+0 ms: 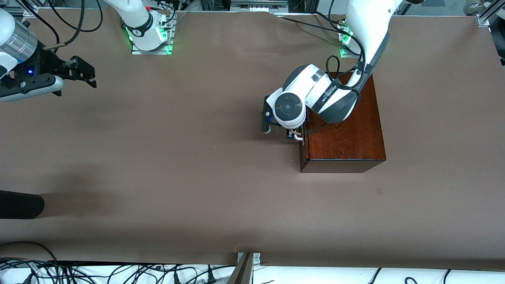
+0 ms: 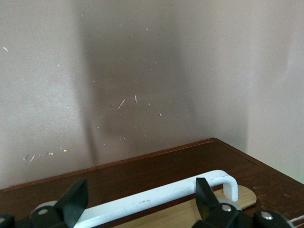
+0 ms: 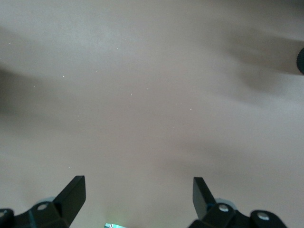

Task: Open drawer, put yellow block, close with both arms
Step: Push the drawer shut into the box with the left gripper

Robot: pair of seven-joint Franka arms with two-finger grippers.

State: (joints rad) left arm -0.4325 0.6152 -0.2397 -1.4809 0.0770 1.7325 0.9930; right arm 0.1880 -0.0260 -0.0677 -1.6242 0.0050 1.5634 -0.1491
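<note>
The dark wooden box (image 1: 347,134) stands toward the left arm's end of the table, and its drawer looks shut. The white U-shaped handle (image 1: 298,137) is on the box face that looks toward the right arm's end. My left gripper (image 1: 292,135) is at this handle. In the left wrist view the handle (image 2: 156,197) lies between the spread fingers of the left gripper (image 2: 141,190), which is open and not clamped on it. My right gripper (image 1: 85,73) hangs open and empty over bare table at the right arm's end, as the right wrist view (image 3: 137,187) also shows. The yellow block is out of view.
A dark rounded object (image 1: 19,204) juts in at the table's edge at the right arm's end, nearer the front camera; it also shows in the right wrist view (image 3: 301,61). Cables (image 1: 118,272) lie along the near edge. The arm bases (image 1: 150,39) stand along the top.
</note>
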